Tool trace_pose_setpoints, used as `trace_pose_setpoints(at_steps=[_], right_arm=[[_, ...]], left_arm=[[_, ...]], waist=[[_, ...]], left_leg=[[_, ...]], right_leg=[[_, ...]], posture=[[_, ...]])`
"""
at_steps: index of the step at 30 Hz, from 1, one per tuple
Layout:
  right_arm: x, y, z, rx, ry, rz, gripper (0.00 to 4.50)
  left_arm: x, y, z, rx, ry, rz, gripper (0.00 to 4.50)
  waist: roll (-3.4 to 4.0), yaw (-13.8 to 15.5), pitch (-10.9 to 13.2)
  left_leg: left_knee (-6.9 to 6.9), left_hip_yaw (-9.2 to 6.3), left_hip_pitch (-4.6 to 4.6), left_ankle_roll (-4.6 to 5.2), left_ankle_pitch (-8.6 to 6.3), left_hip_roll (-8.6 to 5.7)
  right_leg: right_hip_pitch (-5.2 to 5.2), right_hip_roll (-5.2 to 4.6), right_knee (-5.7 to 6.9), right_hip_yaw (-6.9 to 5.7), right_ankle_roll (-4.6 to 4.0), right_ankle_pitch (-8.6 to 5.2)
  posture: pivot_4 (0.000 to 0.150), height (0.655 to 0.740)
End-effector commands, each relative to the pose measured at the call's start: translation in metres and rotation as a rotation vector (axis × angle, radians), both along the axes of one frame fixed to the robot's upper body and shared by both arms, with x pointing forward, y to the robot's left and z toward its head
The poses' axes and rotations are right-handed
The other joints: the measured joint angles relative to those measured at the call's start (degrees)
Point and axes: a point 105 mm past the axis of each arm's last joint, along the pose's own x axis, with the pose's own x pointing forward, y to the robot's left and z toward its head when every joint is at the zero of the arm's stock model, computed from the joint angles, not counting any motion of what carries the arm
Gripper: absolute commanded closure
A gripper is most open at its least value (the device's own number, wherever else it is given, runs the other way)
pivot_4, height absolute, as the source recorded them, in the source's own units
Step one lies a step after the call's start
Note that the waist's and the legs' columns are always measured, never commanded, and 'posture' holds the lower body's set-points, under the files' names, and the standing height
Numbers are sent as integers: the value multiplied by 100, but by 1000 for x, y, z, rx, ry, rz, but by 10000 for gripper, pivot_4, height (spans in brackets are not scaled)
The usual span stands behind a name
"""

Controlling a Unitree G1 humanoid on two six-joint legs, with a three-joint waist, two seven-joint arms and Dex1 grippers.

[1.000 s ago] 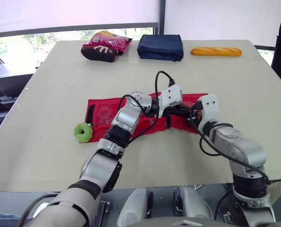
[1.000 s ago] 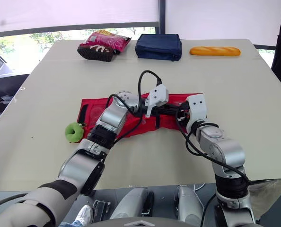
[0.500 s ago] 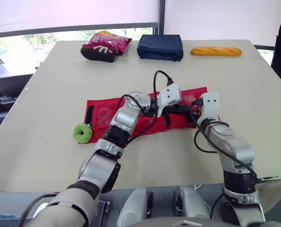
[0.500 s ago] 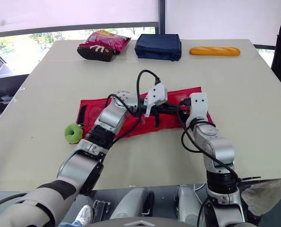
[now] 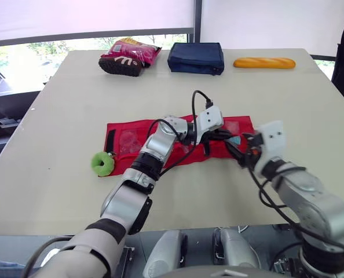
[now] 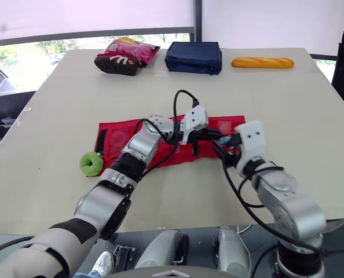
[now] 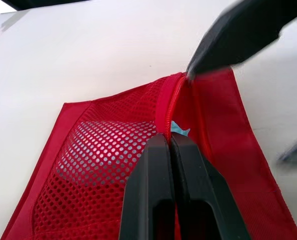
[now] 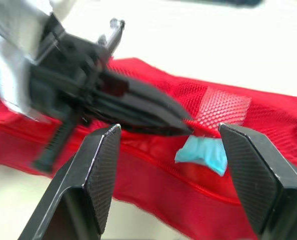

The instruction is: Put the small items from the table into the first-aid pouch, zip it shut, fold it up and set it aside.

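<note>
Your red pouch [image 5: 125, 142] lies unfolded and flat near the middle of the surface [image 5: 73, 104], with its long side running left to right. The mesh pockets face up.

Your left end effector [image 7: 168, 145] is closed, its two black fingers pressed together. The tips sit right on the zip line at the edge of a mesh pocket, towards the right end of the pouch. You cannot tell from the wrist view whether the zip pull or any fabric is pinched between them.

A small light-blue item [image 8: 203, 154] sticks out of the pouch just beside those fingertips. It is partly tucked under the red edge.

Your right end effector [image 8: 169, 132] is open, with its fingers [image 8: 101, 170] spread wide. It hangs just above the near right corner of the pouch, pointing at the left fingertips and the blue item. It touches neither of them.

A green roll [image 5: 103, 163] rests on the surface at the near left corner of the pouch, touching or almost touching its edge.

Along the far edge, well apart from the pouch, sit a pink snack bag [image 5: 128, 55], a navy bag [image 5: 196, 58] and a bread loaf [image 5: 264, 63].
</note>
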Motion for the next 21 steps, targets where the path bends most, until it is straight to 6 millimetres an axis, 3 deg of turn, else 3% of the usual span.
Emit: trace_pose_setpoints(at_steps=[1, 4, 9, 16, 19, 21], right_arm=[[-17, -39, 0, 72, 16, -90, 9158], [-24, -59, -17, 139, 105, -157, 620], [-17, -70, -39, 321, 184, -279, 620], [9, -44, -45, 635, 222, -261, 620], [16, -38, -44, 663, 212, -254, 620], [20, -41, -43, 650, 186, -282, 5617]], left_arm=[[-1, -4, 12, -22, -41, -23, 45000], [-3, -6, 14, -29, -42, -32, 45000], [-4, -9, 16, -35, -45, -42, 45000], [-6, -11, 19, -43, -48, -52, 45000], [-6, -11, 20, -43, -49, -56, 45000], [-6, -10, 21, -45, -48, -54, 45000]], waist=[[0, -2, 0], [0, -16, 0], [2, -20, -1], [9, -11, 2], [11, -11, 2], [12, -17, 2]], left_leg=[[0, 1, 0, 8, -5, -1], [1, 3, 4, 9, -5, 1], [-2, 4, 9, 12, -7, 9], [-2, 6, 8, -3, 2, 5], [-2, 7, 7, -3, 1, 2], [-4, 7, 7, -3, 2, 2]], right_leg=[[1, -1, 0, 1, 0, 0], [2, -2, 2, 4, 0, 0], [0, 0, 7, 7, -1, 0], [-1, -3, 6, 10, -1, 0], [-1, -4, 5, 10, -1, 0], [-1, -2, 5, 10, -1, 0]], posture=[[1500, 7395], [1500, 7395], [1500, 7395], [1500, 7395], [1500, 7395], [1500, 7395]])
